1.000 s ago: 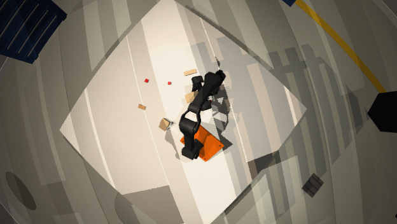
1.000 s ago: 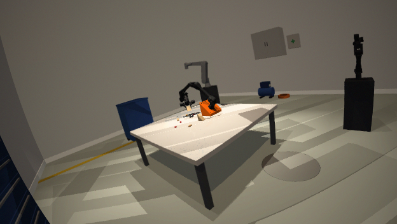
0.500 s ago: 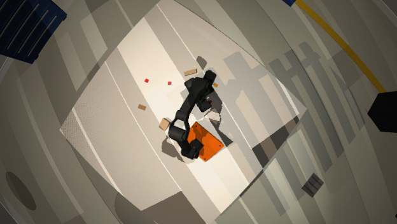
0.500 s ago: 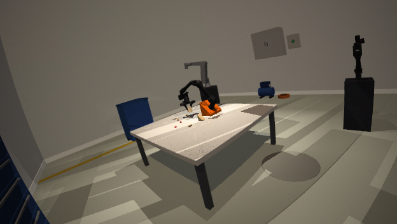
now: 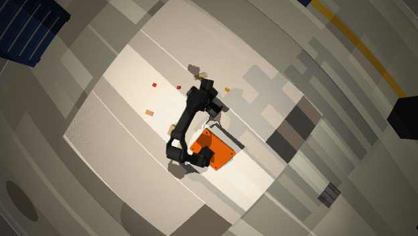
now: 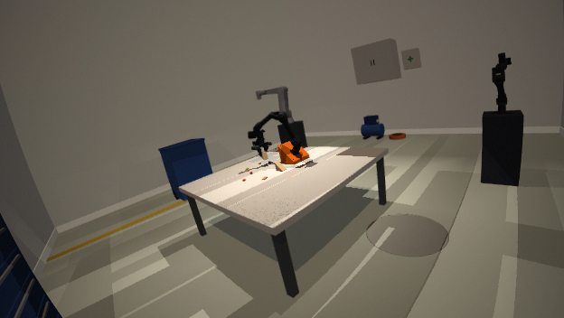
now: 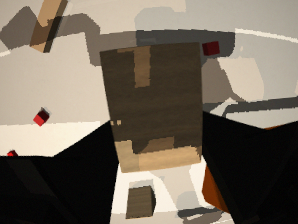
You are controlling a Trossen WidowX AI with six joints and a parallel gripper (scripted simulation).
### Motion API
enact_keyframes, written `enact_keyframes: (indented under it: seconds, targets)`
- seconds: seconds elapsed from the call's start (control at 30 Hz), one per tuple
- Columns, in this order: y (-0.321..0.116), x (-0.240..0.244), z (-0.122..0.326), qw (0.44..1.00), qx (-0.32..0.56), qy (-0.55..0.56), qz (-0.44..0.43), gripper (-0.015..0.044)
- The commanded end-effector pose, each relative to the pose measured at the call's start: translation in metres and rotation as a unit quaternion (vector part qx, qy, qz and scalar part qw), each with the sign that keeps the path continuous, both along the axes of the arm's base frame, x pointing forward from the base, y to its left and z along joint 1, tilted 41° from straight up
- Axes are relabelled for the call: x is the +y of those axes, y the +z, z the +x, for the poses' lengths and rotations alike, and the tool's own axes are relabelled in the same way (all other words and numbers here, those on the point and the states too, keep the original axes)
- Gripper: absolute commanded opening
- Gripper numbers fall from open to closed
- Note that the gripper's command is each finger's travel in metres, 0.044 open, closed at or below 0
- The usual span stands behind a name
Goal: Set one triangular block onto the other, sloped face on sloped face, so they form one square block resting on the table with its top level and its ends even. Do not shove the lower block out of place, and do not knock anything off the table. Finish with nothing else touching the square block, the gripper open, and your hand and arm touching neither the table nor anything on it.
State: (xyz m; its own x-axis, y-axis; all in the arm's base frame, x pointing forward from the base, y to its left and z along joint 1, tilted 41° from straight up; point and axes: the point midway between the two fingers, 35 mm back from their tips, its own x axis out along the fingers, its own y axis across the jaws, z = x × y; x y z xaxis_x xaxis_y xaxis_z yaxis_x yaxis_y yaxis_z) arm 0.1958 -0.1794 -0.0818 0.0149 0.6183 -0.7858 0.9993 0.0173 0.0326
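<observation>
One tan triangular block (image 6: 265,155) (image 7: 155,100) is held in my gripper (image 6: 261,148) (image 7: 154,117), which is shut on it. The block hangs above the table, its broad face filling the middle of the wrist view, mostly in shade. In the top view the hand hides most of it. The other triangular block (image 5: 171,130) (image 6: 280,167) (image 7: 140,202) stands on the table beside the orange base, apart from the held one. The arm partly covers it in the top view. Its slope shows in the exterior view.
The orange base (image 5: 221,152) (image 6: 289,155) is under the arm's shoulder. A tan plank (image 5: 202,75) (image 7: 48,25), a small tan block (image 5: 149,112) (image 6: 265,178), a small orange block (image 5: 227,90) and red cubes (image 5: 154,84) (image 7: 41,117) lie around. A dark red cube (image 5: 221,107) (image 7: 211,48) is near the hand.
</observation>
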Motion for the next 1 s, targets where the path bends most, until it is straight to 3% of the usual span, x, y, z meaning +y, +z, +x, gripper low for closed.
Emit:
enact_keyframes:
  seconds: [0.0,0.33,0.97]
  targets:
    - [0.004,-0.002,0.002,0.998,-0.021,0.039,-0.052,0.0]
    - [0.008,-0.001,0.005,0.996,-0.027,0.052,-0.07,0.0]
    - [0.081,0.04,0.045,0.995,-0.025,0.049,-0.079,0.0]
